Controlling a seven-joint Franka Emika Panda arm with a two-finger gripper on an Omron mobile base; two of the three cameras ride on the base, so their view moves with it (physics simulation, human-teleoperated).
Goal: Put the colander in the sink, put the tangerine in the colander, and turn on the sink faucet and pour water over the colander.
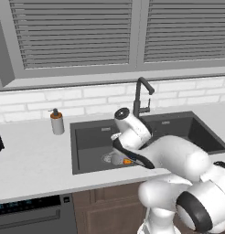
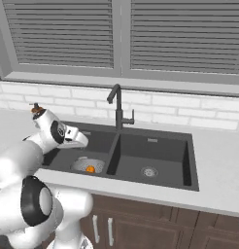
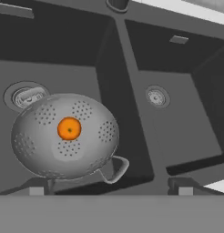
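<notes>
My claw (image 3: 110, 186) stands with its jaws spread wide and grips nothing. In the hand view the two dark fingertips (image 3: 39, 186) rise near the bottom edge, far apart, with open space between them. The claw hangs above the front part of the sink (image 3: 132, 91), apart from everything below it.

Directly beneath the claw, the colander (image 3: 63, 136) sits in the left basin. It is upright, with its perforated bowl facing up. One loop handle shows at its lower right in the hand view. The tangerine (image 3: 69, 128) rests inside the colander, at the middle of the bowl floor. The left basin's round drain (image 3: 26, 97) lies just beside the colander, partly covered by its rim.

The divider wall separates the left basin from the right basin. The right basin holds only its own round drain (image 3: 156, 96).

From the right base view, the colander (image 2: 88, 166) and tangerine (image 2: 90, 169) appear at the front of the left basin, below my wrist. The sink faucet (image 2: 118, 108) stands upright behind the divider, on the back rim of the sink, with its angled spout pointing forward over the divider. No water shows at the spout.

A soap pump bottle (image 1: 57, 122) stands on the tabletop (image 1: 36, 155), left of the sink. A window with closed blinds (image 1: 77, 32) spans the wall above the white tiles.
</notes>
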